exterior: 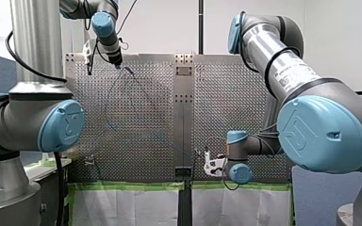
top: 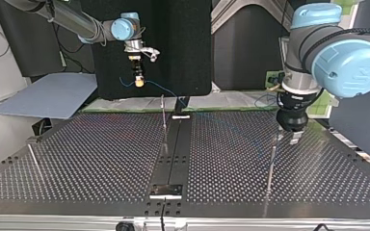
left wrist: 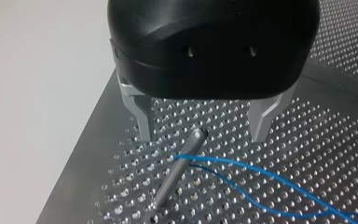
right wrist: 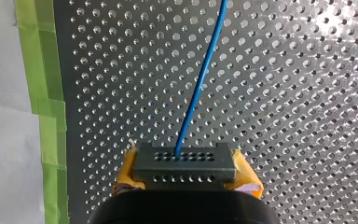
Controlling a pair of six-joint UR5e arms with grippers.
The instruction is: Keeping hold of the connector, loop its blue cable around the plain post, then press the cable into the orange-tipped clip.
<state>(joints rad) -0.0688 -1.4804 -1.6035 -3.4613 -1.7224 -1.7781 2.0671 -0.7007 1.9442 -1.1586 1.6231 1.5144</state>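
Connector [right wrist: 185, 162], dark perforated block trailing blue cable [right wrist: 200, 84], gripped by my right pincer [right wrist: 186, 175]; my left pincer [left wrist: 203, 135] gapes.

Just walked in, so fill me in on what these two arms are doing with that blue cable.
My right tool is shut on the dark connector, held up off the perforated table. The connector's blue cable runs out across the table. Further along, the cable bends against the plain post, with both strands leading away from it. My left tool hangs open over the post's tip, a metal finger on each side, gripping nothing.
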